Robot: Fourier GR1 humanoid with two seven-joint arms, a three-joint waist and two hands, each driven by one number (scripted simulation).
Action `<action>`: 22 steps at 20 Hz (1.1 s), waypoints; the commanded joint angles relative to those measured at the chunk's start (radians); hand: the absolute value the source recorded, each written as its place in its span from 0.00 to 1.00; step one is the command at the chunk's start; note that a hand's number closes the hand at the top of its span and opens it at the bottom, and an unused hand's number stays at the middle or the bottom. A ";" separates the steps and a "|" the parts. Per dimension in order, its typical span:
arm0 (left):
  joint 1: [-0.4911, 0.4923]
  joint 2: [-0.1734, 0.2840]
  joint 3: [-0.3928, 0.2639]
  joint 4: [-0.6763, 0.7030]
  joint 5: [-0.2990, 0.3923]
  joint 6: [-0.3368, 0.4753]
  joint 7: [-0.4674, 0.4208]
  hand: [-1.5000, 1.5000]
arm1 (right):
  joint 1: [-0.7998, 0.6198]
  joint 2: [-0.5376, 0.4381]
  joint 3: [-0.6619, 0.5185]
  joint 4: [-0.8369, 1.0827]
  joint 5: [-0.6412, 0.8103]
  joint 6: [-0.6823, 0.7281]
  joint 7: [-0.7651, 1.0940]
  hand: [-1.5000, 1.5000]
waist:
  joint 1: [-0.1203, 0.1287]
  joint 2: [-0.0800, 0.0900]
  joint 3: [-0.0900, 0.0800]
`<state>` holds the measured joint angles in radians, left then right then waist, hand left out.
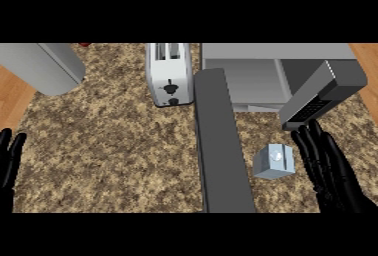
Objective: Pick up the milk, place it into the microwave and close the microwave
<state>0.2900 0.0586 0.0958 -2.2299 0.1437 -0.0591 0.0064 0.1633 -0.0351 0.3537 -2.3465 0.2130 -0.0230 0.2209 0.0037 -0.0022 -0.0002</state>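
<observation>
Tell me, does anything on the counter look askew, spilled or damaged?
Nothing looks spilled or damaged. The milk carton stands on the counter, turned at a slight angle, beside the right hand. The microwave stands with its door wide open. The toaster sits square.

— What does the frame lose at nine o'clock?
— The left hand [9, 157]: only fingers show at the edge.
— And at five o'clock?
— The right hand [328, 170], cut at the wrist; the microwave door [221, 150] also runs off below.
</observation>
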 commanded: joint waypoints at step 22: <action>0.148 -0.015 0.191 -0.082 0.175 -0.207 -0.001 0.00 | 0.066 -0.021 -0.236 0.479 -0.101 -0.016 -0.387 0.00 | -0.001 0.001 0.000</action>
<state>0.4621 0.0521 0.2744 -2.3450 0.3202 -0.2400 0.0071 0.2445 -0.0526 0.1533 -1.9058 0.1177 -0.0327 -0.1616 0.0039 -0.0023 0.0001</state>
